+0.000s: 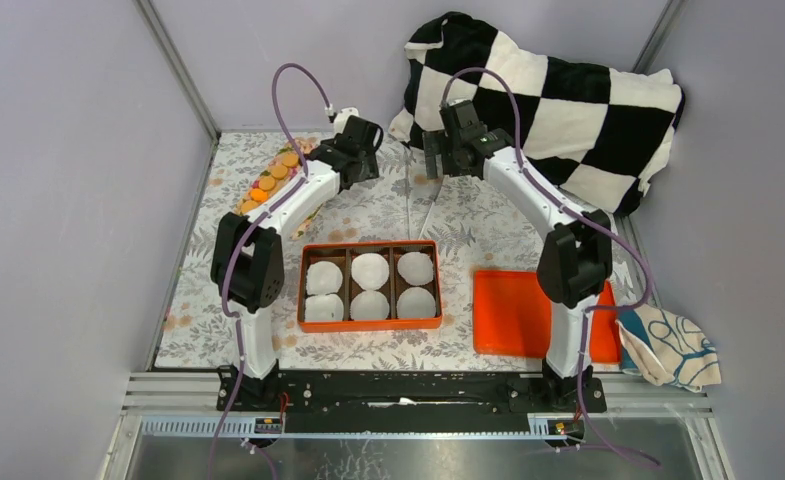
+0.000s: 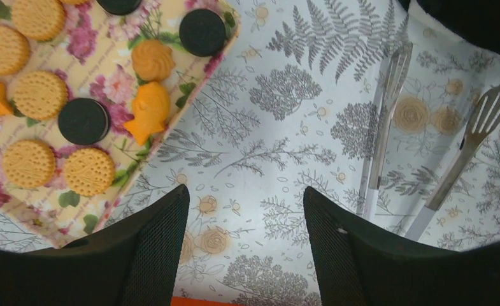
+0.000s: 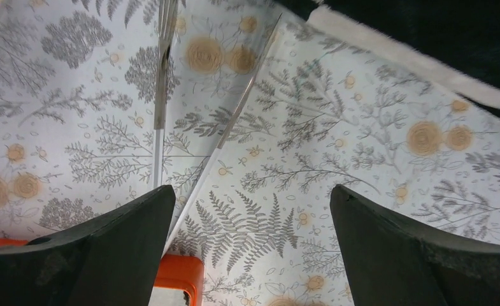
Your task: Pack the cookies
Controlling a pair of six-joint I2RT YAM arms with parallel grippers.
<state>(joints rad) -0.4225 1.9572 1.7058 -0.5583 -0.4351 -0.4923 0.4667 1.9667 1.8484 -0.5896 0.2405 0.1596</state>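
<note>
The cookies (image 1: 274,176) lie on a flower-printed tray (image 1: 253,200) at the far left of the cloth. In the left wrist view they show as tan round discs (image 2: 40,94) and dark discs (image 2: 83,120), with a few orange shaped ones, on the tray (image 2: 110,70). My left gripper (image 1: 353,148) hovers just right of the tray, open and empty (image 2: 245,191). My right gripper (image 1: 453,152) hovers further right, open and empty (image 3: 252,188). The orange box (image 1: 368,324) holds several white paper cups.
Metal tongs (image 1: 411,190) lie on the cloth between the two grippers; they also show in the left wrist view (image 2: 381,140) and the right wrist view (image 3: 161,95). An orange lid (image 1: 513,312) lies right of the box. A checkered pillow (image 1: 558,100) fills the far right. A towel (image 1: 668,345) lies at the right edge.
</note>
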